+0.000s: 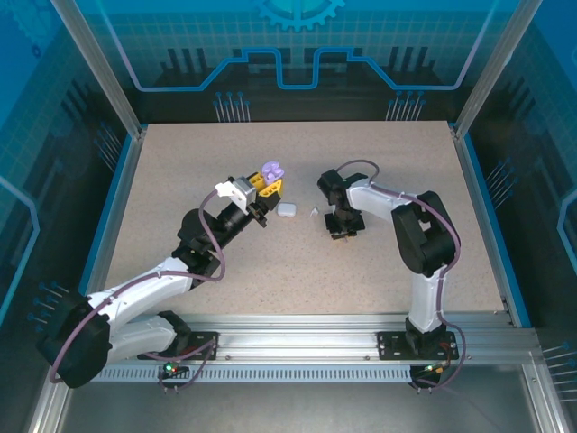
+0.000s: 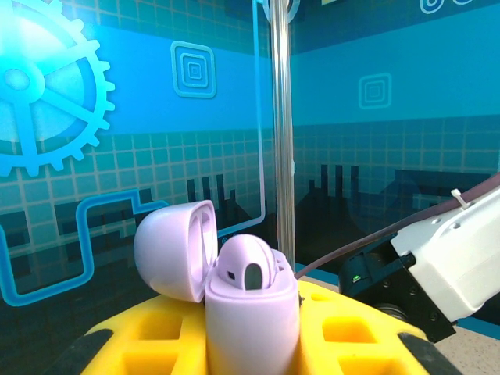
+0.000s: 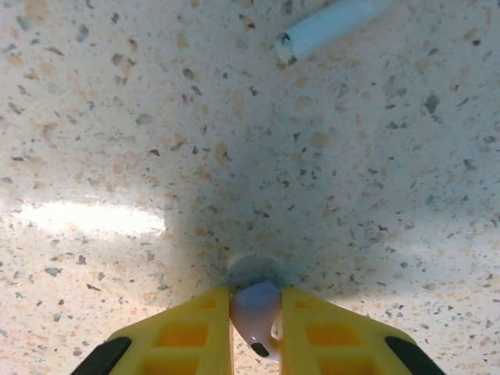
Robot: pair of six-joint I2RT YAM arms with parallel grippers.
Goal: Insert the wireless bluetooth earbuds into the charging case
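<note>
Speckled table (image 1: 180,180) stands inside blue walls. Left gripper (image 1: 261,188) is clamped on the purple case (image 2: 250,305), held up with its lid open. Right gripper (image 3: 256,332) pinches one bud (image 3: 256,305) low at the table; another bud (image 3: 328,27) lies near.

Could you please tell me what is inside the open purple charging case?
Two purple earbuds sit in the purple charging case, their heads above the rim, with the lid swung open. The case wall hides their stems.
</note>
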